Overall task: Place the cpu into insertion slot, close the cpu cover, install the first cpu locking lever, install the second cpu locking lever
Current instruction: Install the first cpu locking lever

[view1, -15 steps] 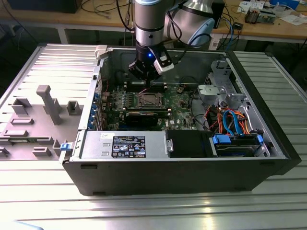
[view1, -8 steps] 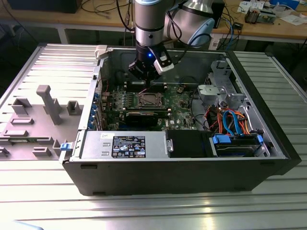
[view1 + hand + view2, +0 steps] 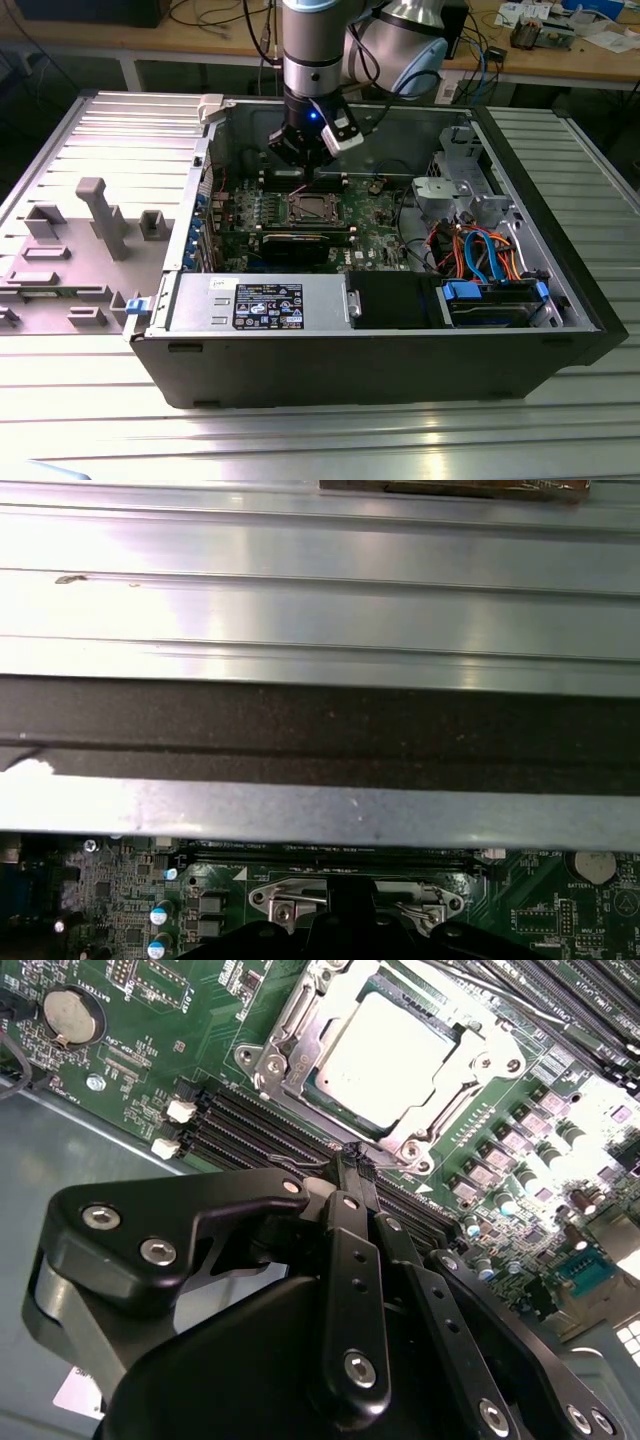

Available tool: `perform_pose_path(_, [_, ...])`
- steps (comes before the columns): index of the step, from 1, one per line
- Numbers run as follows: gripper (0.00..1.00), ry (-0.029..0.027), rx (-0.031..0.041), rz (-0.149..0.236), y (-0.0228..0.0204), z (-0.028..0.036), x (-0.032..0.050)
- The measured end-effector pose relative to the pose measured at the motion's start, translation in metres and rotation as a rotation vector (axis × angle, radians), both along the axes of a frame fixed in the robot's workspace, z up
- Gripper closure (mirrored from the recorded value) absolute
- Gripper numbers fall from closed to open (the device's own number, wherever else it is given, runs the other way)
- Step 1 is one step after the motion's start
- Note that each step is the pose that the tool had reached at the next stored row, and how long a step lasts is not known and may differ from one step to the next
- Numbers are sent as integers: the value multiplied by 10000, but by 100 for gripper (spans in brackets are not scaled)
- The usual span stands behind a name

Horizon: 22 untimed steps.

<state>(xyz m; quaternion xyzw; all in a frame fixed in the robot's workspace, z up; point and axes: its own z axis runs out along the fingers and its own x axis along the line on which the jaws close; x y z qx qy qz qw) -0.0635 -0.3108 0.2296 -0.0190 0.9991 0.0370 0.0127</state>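
The cpu point(image 3: 385, 1050), a silver-topped square chip, lies in the insertion slot point(image 3: 305, 208) on the green motherboard. The cpu cover point(image 3: 287, 1055), a silver frame plate, lies flat around the chip's top. My gripper point(image 3: 352, 1158) is shut, its black fingertips pressed together just off the socket's edge, over the memory slots. A thin wire lever end point(image 3: 305, 1167) curves beside the tips; I cannot tell whether it is touched. In the exterior view the gripper point(image 3: 300, 170) hangs just behind the socket. In the first wrist view the gripper point(image 3: 350, 910) stands dark in front of the socket.
Long black memory slots point(image 3: 250, 1120) run beside the socket, and a coin battery point(image 3: 70, 1015) sits further off. A black graphics card point(image 3: 300, 245), the power supply point(image 3: 260, 300), a drive bay point(image 3: 495, 300) and cables point(image 3: 480, 250) crowd the case. Grey fixtures point(image 3: 100, 215) stand at the exterior view's left.
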Motion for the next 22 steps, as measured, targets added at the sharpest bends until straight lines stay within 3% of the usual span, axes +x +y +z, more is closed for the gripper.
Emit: perform_pose_path(22, [89, -1, 2, -27, 2, -100, 147])
